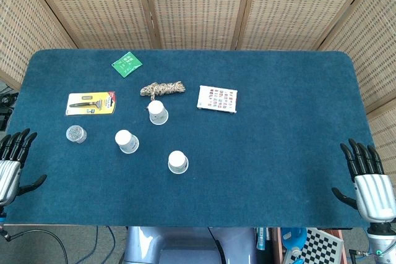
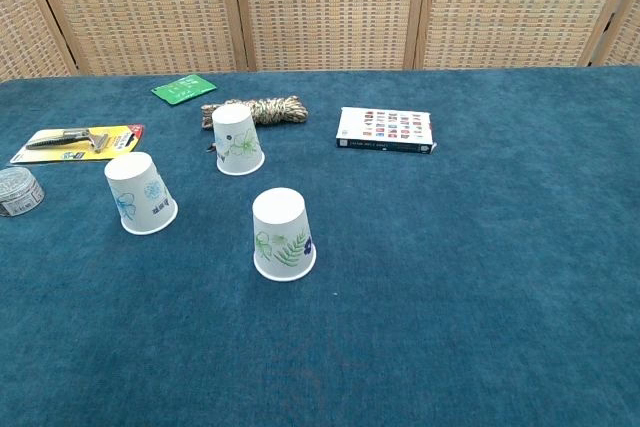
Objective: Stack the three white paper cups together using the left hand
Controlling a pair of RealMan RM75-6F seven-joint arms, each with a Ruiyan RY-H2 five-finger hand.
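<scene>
Worktop: blue carpeted worktop filling most of the head view, woven screens behind it.
Cups: three white paper cups, all upside down and standing apart, left of centre in the frame.
Far cup: white paper cup with a green flower print, just in front of a coil of mottled rope.
Left cup: white paper cup with a blue print, lower left of the far one.
Near cup: white paper cup with a green leaf print, lowest in the frame.
Left hand: black-fingered left hand at the lower left edge of the head view, fingers spread, holding nothing, well apart from the cups.
Right hand: right hand at the lower right edge, fingers spread, empty.
Other items: green packet, yellow carded tool pack, small round tin, flat picture-covered box.
</scene>
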